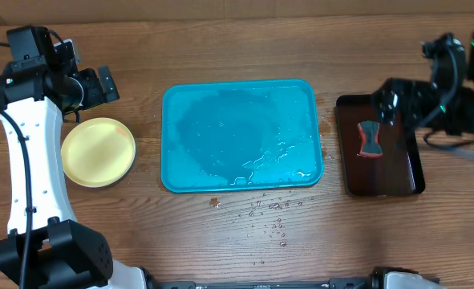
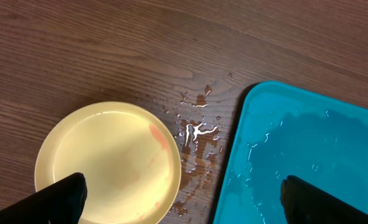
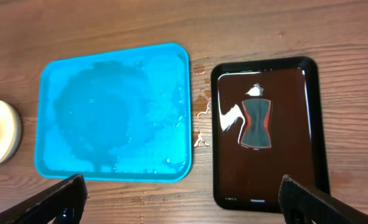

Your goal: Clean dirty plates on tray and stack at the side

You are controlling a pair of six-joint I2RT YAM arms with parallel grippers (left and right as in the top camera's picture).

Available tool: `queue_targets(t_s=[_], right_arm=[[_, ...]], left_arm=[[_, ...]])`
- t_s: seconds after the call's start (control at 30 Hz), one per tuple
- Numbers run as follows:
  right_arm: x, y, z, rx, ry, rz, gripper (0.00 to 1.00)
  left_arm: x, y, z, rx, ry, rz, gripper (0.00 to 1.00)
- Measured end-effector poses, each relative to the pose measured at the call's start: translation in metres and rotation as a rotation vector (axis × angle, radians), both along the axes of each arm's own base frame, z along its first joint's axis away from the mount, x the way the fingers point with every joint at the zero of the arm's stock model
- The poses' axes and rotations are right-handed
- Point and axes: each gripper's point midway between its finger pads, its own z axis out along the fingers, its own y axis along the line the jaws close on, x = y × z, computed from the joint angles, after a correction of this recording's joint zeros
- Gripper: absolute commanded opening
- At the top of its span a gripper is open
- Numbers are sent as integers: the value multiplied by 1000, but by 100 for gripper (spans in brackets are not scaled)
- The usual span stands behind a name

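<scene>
- A small dark hourglass-shaped pad (image 1: 369, 140) is seen in a glossy black-brown rectangular tray (image 1: 397, 172), right of the wet, large turquoise rectangular plastic tray (image 1: 237, 104).
- Water droplets (image 1: 273, 210) are scattered on the wooden counter (image 1: 220, 48).
- A round pale-yellow plastic plate (image 1: 98, 152), faintly smeared red, is set just left of the turquoise tray; whether others lie beneath cannot be told.
- The jaws of the left gripper (image 2: 184, 199) and the right gripper (image 3: 184, 199) are spread wide; only their tips are shown.

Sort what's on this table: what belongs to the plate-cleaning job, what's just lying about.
Job: pale plate with a faint red smear; turquoise tray, wet; hourglass-shaped scrubber, probably the cleaning tool.
Lying about: dark glossy tray under the scrubber; water droplets on the wood.
</scene>
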Motion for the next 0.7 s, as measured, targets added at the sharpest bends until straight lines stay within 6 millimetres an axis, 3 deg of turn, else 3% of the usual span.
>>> queue_targets(t_s=[0.13, 0.33, 0.47, 0.7], right_arm=[[-35, 3, 26, -6, -77, 0, 100], [-80, 7, 48, -13, -156, 0, 100], [-91, 8, 54, -15, -188, -1, 100], [-89, 7, 52, -14, -174, -1, 100]], left_arm=[[0, 0, 0, 0, 0, 0, 100], [0, 0, 0, 0, 0, 0, 100], [0, 0, 0, 0, 0, 0, 100], [0, 0, 0, 0, 0, 0, 100]])
